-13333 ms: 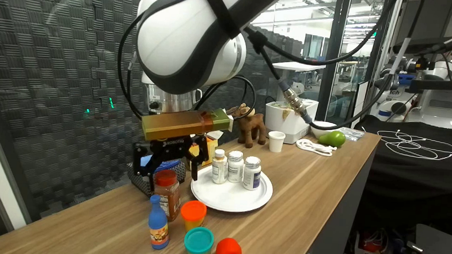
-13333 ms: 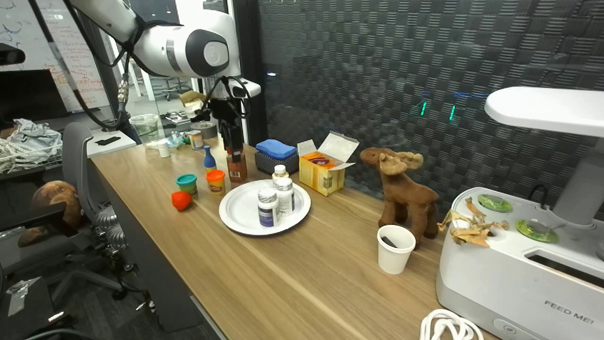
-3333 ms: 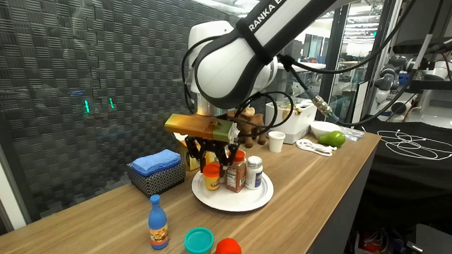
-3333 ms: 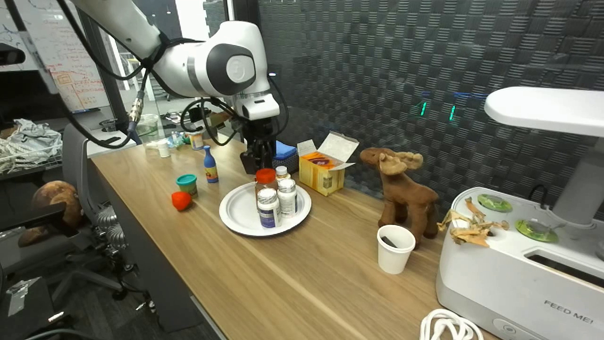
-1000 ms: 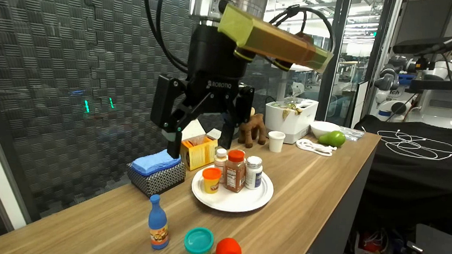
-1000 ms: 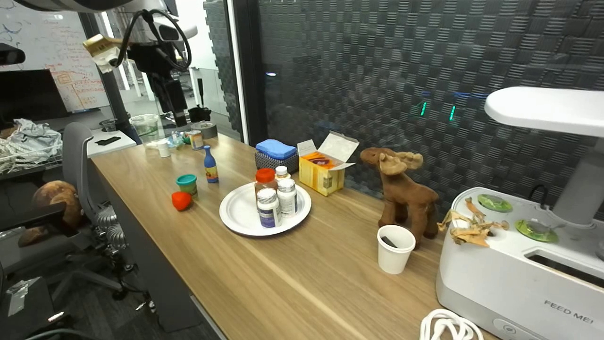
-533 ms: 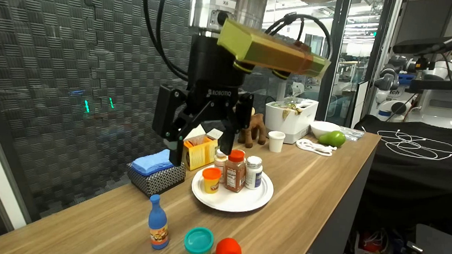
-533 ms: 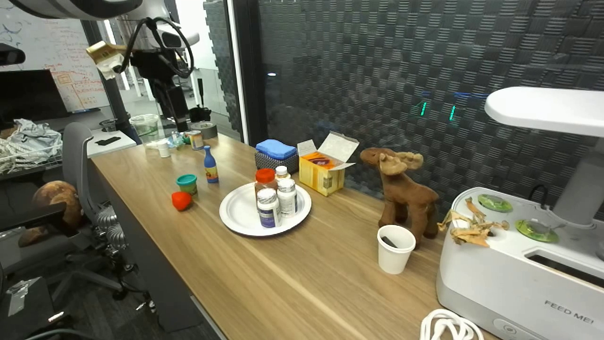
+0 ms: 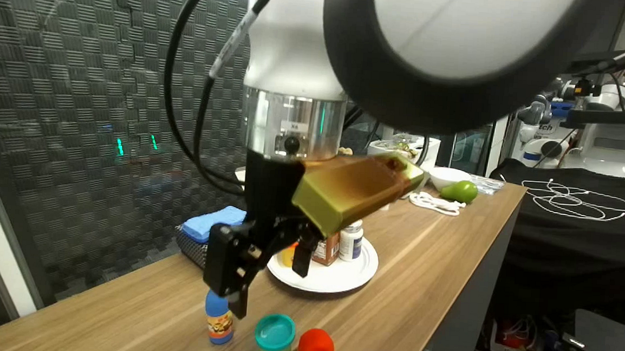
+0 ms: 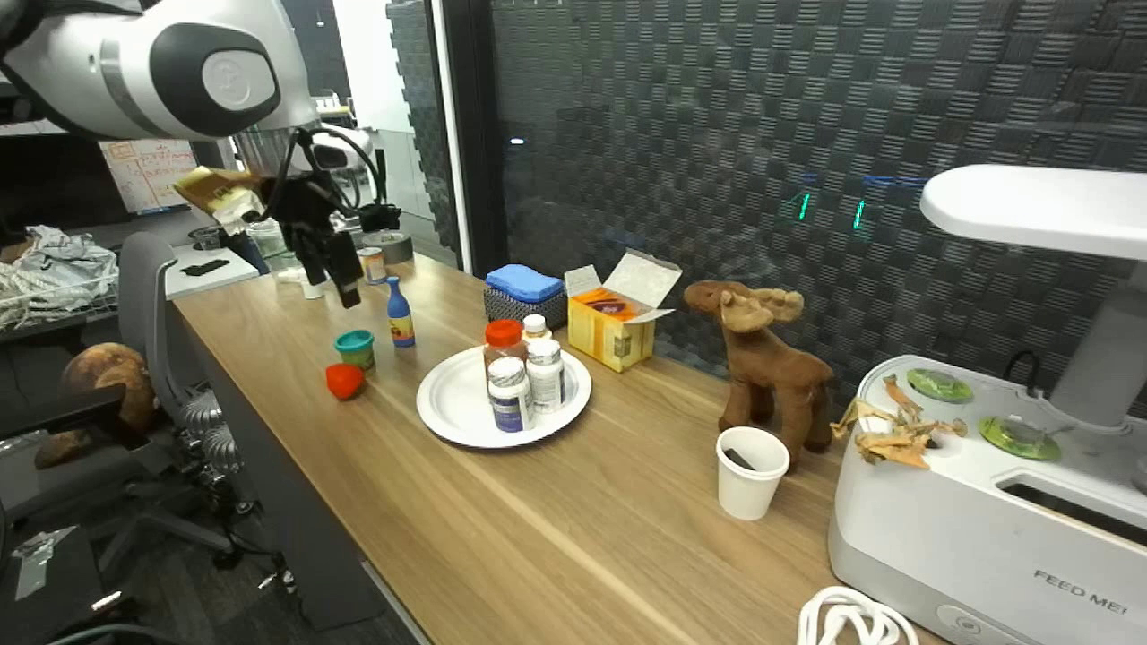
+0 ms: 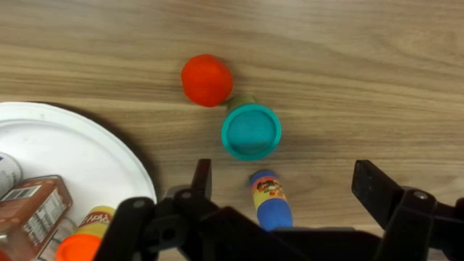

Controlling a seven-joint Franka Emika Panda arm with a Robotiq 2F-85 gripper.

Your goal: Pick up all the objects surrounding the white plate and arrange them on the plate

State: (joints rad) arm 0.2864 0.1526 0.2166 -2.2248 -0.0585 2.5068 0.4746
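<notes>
My gripper is open and empty above the table. The blue bottle stands below, between its fingers in the wrist view; its top is hidden. The teal-lidded tub and a red lump lie just beyond the fingertips. In an exterior view the bottle, tub and red lump stand beside the white plate. The plate bears a red-capped spice jar, several white bottles and the orange-lidded tub, which the jar and bottles hide in that exterior view.
Behind the plate are a dark basket with blue cloth and an open yellow box. A toy moose, paper cup and white appliance stand farther along. A green pear-shaped object and white cord also lie there.
The spice jar and orange-lidded tub went from the table to the plate. My gripper left that tub, rose and turned, and has now lowered toward the blue bottle and teal-lidded tub.
</notes>
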